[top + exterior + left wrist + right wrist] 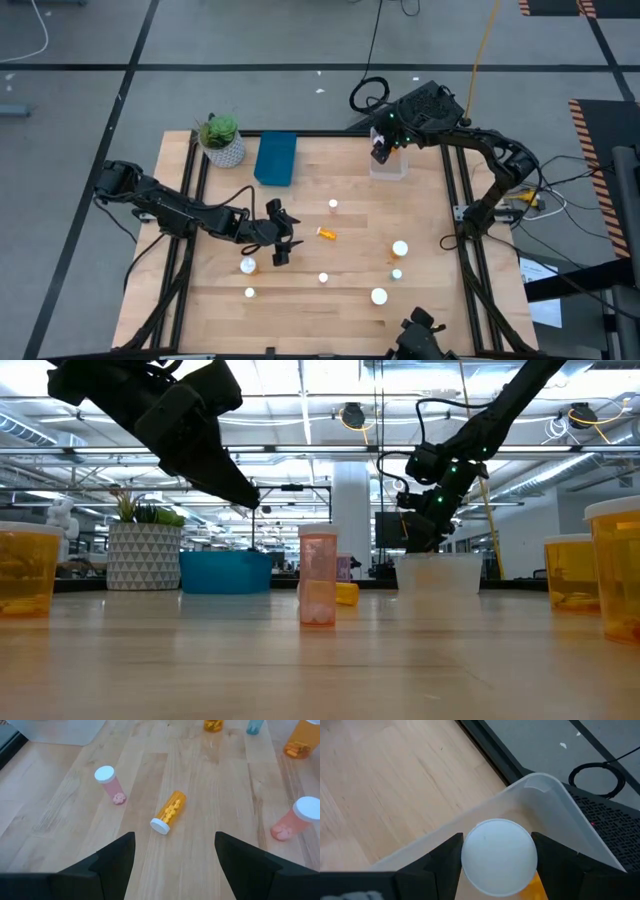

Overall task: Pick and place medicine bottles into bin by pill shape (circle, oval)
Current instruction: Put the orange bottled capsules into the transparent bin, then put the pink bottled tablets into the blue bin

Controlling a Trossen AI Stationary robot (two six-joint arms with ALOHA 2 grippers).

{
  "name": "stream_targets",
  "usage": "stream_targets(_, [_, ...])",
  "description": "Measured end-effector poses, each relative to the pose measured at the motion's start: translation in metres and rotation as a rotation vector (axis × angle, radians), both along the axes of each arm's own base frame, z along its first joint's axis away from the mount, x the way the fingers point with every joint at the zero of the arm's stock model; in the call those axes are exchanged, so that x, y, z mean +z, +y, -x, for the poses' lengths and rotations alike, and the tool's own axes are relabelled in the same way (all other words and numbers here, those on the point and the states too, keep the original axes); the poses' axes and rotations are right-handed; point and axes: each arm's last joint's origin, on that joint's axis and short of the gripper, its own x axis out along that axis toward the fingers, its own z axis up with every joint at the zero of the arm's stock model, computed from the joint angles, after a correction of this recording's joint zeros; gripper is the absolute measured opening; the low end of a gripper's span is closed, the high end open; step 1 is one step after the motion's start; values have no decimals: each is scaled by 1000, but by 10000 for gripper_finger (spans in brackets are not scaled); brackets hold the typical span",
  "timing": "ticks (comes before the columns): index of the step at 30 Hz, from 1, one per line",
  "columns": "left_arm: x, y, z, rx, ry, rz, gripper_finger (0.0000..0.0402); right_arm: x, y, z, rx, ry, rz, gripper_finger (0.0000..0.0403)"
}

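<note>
Wood-grain table (430, 290); right claw (497, 865) clamps round-capped bottle (499, 857); left claw (175, 855) gapes.

orange bottle (169, 811), white cap | blue bin (276, 158) | clear bin (555, 815)

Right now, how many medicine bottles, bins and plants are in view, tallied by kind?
standing medicine bottles: 7
lying medicine bottle: 1
held medicine bottle, in the right gripper: 1
bins, the blue bin and the clear bin: 2
potted plant: 1
Total: 12
</note>
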Motion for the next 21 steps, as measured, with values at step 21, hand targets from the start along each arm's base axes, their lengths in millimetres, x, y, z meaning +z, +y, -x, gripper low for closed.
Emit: stream_targets(21, [0, 0, 0, 0, 0, 0, 273, 40, 19, 7, -1, -63, 49, 269])
